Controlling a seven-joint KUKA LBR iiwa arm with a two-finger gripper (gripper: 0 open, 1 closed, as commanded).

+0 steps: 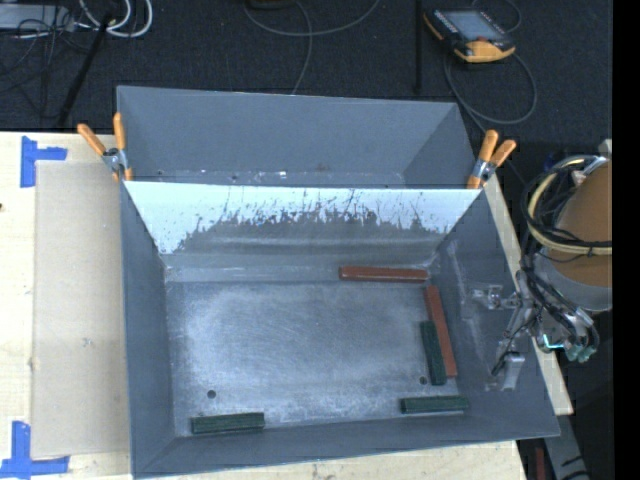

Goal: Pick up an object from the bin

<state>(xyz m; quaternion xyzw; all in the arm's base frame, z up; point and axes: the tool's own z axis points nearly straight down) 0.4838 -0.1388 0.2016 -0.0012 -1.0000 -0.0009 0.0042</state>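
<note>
— Gripper [508, 360] position?
— Low against the right sloping wall of the bin [300, 153], just off the right edge of the floor. Arm [585, 223] reaches in over the right rim, with cables [543, 206] looped round the wrist.
— Clenched or released?
— Cannot tell from where I stand. The metal parts merge with the grey wall behind them.
— What lies nearest to it?
— Two slim bars lying side by side along the right edge of the floor, both running roughly back to front. The reddish-brown bar [438, 328] is the one closer to the gripper. The dark green bar [431, 356] lies against its left side and sits a little further toward the front. The gripper is just beside this pair; I cannot make out any contact with either bar.
— And the rest of the bin?
— Three more bars, spread out, all lying flat. A second reddish-brown bar [383, 274] lies crosswise at the foot of the back wall, its right end near the back end of the pair. A second dark green bar [434, 405] lies crosswise at the front right, just in front of the pair. A third dark green bar [228, 423] lies crosswise at the front left, well apart from the others.
— Floor surface?
— Grey metal, scuffed pale across the middle, with streaky marks along the lower back wall.
</note>
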